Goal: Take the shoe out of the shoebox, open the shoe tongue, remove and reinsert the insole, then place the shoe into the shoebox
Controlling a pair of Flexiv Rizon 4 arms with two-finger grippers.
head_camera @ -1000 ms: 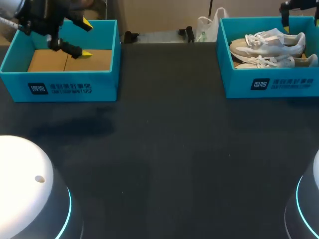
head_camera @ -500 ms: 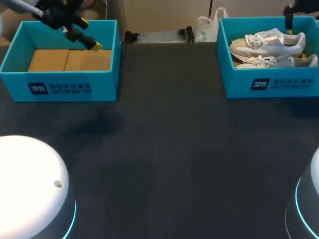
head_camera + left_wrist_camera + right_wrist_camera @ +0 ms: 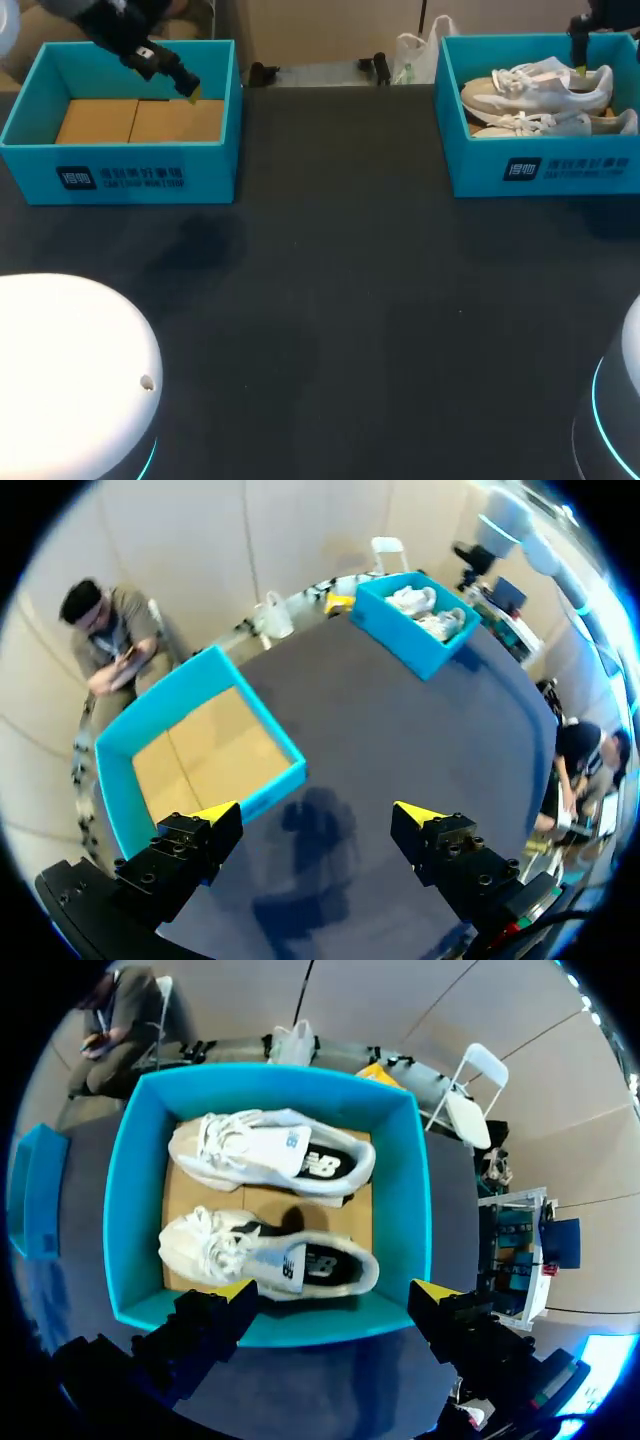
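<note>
Upper right: right pincer (image 3: 333, 1290) open above shoebox (image 3: 540, 168) holding two white shoes (image 3: 540, 90). Upper left: left pincer (image 3: 315, 812) open over second box (image 3: 130, 175).

Right yellow-tipped two-finger gripper (image 3: 333, 1292): held above the open teal cardboard shoebox (image 3: 125, 1190). Two white lace-up sneakers are laid side by side inside, the nearer sneaker (image 3: 265, 1260) just ahead of the fingers, the farther sneaker (image 3: 270, 1150) beyond. Left gripper (image 3: 315, 812): a second open teal cardboard box (image 3: 115, 790) is set ahead on the black table (image 3: 400, 710), with the shoebox well beyond.
</note>
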